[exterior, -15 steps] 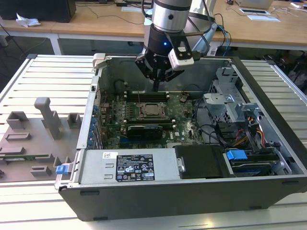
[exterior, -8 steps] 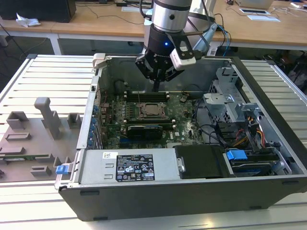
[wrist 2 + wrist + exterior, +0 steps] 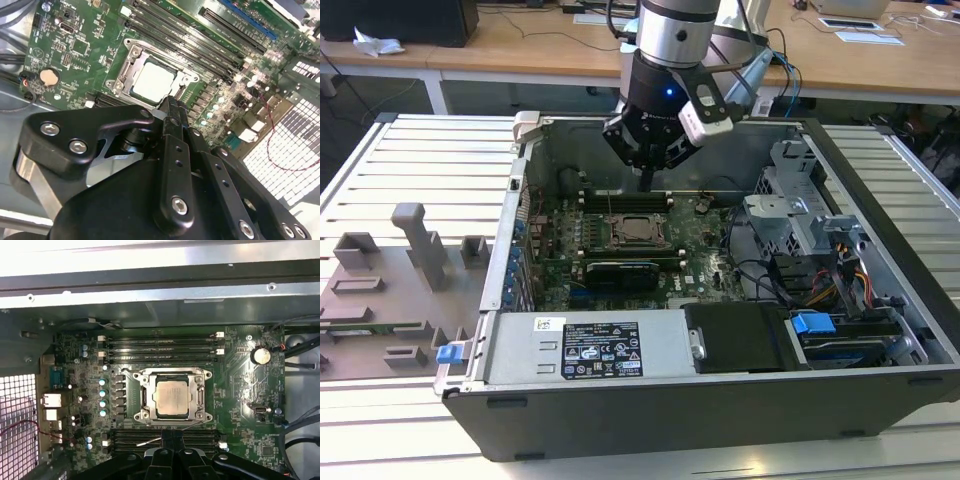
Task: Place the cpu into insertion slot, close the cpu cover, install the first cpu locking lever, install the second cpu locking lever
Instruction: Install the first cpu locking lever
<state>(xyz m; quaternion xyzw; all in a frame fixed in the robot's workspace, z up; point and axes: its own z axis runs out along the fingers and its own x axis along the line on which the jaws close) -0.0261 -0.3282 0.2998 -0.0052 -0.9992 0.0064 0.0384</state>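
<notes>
The cpu (image 3: 172, 397) lies flat in the insertion slot (image 3: 144, 414), its pale metal top showing through the window of the cpu cover (image 3: 200, 397). The cover lies down flat around the chip. A thin silvery lever rod (image 3: 149, 442) sticks out beside the socket's near edge. In the exterior view my gripper (image 3: 645, 182) hangs above the motherboard, just behind the socket (image 3: 633, 232). Its fingers (image 3: 170, 107) are pressed together with nothing between them. In the second wrist view the fingertips sit close over the edge of the cpu (image 3: 154, 80) and the cover (image 3: 136, 54).
The open computer case (image 3: 880, 200) walls in the board. A long black card (image 3: 620, 272) lies in front of the socket, memory slots (image 3: 160, 347) behind it. The power supply (image 3: 590, 350) and drive cage (image 3: 800, 220) fill the front and the exterior view's right. A grey fixture plate (image 3: 390, 290) lies outside.
</notes>
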